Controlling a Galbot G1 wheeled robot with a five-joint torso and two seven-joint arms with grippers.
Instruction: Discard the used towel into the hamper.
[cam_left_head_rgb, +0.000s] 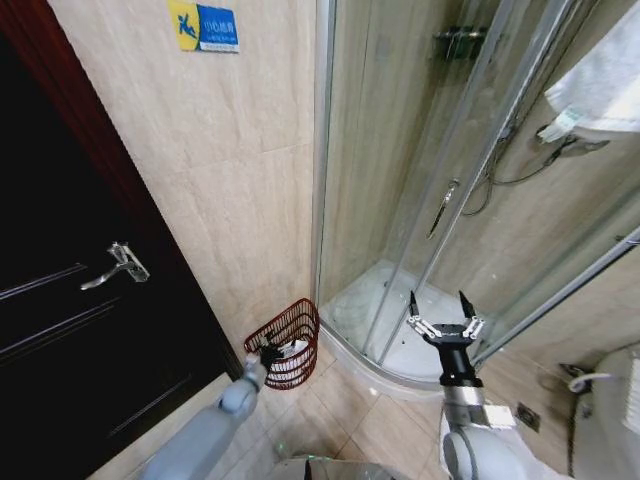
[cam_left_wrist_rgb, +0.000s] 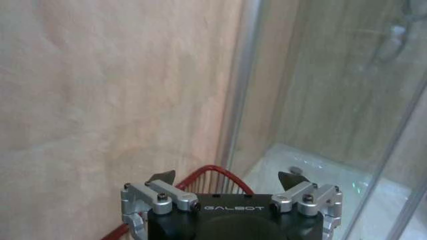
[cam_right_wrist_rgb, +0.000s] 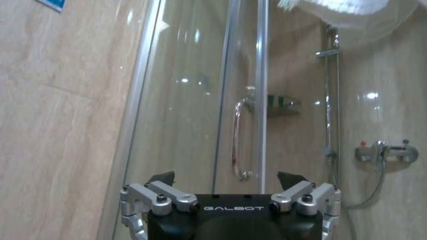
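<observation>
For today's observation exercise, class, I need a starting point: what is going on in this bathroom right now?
A two-armed robot stands on the tiled floor by a glass shower cabin. Its left gripper is open and sits at the rim of the small red-brown hamper against the wall; something white lies inside the hamper. The right gripper is open and empty, held up in front of the shower door. A white towel hangs high at the right, untouched.
</observation>
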